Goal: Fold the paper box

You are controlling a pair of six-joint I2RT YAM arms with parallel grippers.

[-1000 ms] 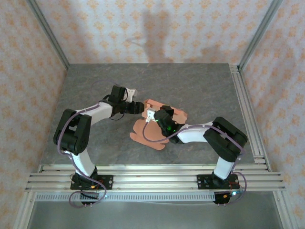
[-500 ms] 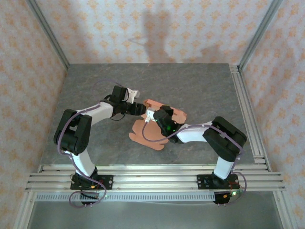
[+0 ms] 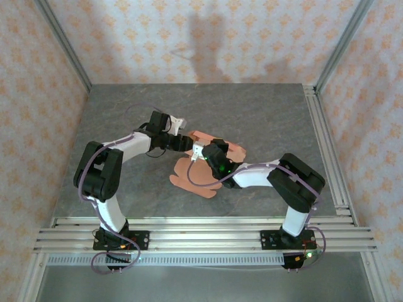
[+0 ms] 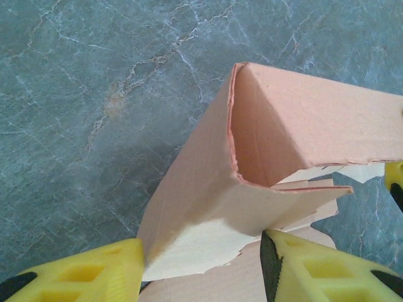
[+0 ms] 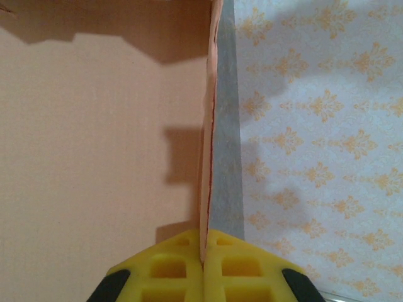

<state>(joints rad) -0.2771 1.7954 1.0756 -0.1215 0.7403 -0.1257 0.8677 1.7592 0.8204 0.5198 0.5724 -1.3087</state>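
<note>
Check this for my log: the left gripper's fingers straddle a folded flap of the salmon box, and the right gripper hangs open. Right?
No: the right gripper is shut, pinching a panel edge of the paper box, as the right wrist view shows. The left gripper does straddle a folded flap.

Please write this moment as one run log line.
step: folding paper box | left gripper: jaws astride raised corner | right gripper: shut on upright wall
</note>
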